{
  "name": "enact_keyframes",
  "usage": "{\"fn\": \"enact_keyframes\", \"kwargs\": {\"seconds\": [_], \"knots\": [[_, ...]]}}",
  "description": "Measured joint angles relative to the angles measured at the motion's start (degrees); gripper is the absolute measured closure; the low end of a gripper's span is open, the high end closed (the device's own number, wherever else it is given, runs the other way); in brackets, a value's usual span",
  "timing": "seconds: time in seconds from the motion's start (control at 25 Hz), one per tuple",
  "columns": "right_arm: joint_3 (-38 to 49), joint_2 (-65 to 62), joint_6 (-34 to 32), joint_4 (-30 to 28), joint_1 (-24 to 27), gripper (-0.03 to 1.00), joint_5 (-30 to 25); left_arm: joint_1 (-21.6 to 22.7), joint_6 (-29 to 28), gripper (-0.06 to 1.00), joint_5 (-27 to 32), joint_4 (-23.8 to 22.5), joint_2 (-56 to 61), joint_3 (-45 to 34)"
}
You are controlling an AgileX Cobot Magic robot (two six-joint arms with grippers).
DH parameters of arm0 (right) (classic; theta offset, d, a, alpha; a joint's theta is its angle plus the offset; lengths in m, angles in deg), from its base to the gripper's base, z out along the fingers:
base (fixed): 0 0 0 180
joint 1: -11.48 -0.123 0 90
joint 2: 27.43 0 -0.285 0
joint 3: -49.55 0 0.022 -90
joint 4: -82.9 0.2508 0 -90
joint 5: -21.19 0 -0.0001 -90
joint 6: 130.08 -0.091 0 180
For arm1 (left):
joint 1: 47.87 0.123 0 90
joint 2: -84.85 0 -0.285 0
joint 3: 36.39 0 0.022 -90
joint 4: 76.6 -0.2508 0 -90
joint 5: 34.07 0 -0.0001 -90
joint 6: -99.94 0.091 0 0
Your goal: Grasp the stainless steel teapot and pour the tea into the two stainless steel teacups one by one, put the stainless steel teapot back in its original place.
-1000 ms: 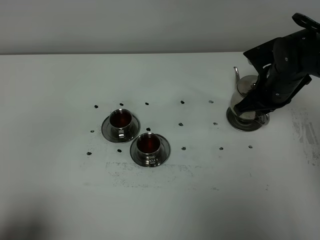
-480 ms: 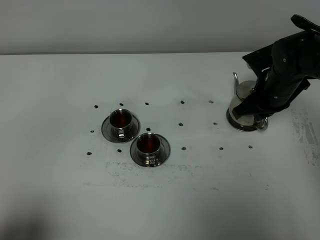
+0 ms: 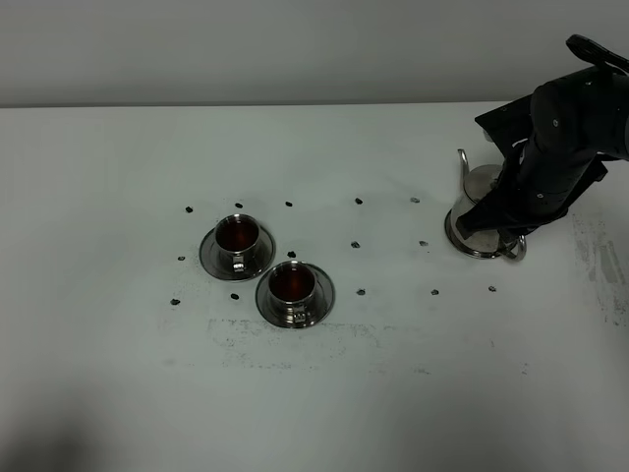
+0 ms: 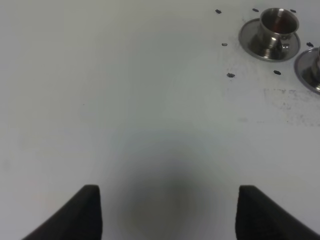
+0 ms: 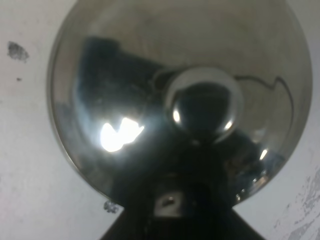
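Observation:
The stainless steel teapot (image 3: 476, 187) stands at the right of the table on its flat steel saucer (image 3: 460, 239), spout pointing to the far left. My right gripper (image 3: 506, 231) is down over the pot's handle side and looks shut on the handle. In the right wrist view the knobbed lid (image 5: 150, 75) fills the picture, with the gripper (image 5: 175, 205) a dark mass at its edge. The two teacups (image 3: 238, 236) (image 3: 292, 283) sit on their saucers left of centre, both holding dark tea. My left gripper (image 4: 170, 215) is open and empty over bare table, with one cup (image 4: 279, 22) far ahead of it.
Small dark specks (image 3: 358, 201) are scattered on the white table around the cups and teapot. Faint scuff marks (image 3: 295, 339) run across the table in front of the cups. The second cup's saucer (image 4: 311, 70) shows at the edge of the left wrist view.
My right arm and the teapot have shifted only slightly, and the pot's loop handle still shows below the gripper. The cups and left gripper have not moved.

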Motion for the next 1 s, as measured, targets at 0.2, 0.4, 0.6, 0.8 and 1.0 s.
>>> {"fn": "enact_keyframes", "kwargs": {"seconds": [0.2,0.4,0.6,0.8,1.0], "knots": [[-0.06,0.0,0.0,-0.11,0.0,0.61,0.47,0.0,0.0,0.37,0.0,0.0,0.0,0.0],[-0.23,0.0,-0.63,-2.52,0.0,0.36,0.67,0.0,0.0,0.37,0.0,0.0,0.0,0.0],[-0.67,-1.35,-1.18,-3.51,0.0,0.28,-1.65,0.0,0.0,0.37,0.0,0.0,0.0,0.0],[-5.36,-7.72,-1.37,-2.23,0.0,0.3,-7.71,0.0,0.0,0.37,0.0,0.0,0.0,0.0],[-8.55,-16.13,-1.53,-1.75,0.0,0.37,-11.89,0.0,0.0,0.37,0.0,0.0,0.0,0.0]]}}
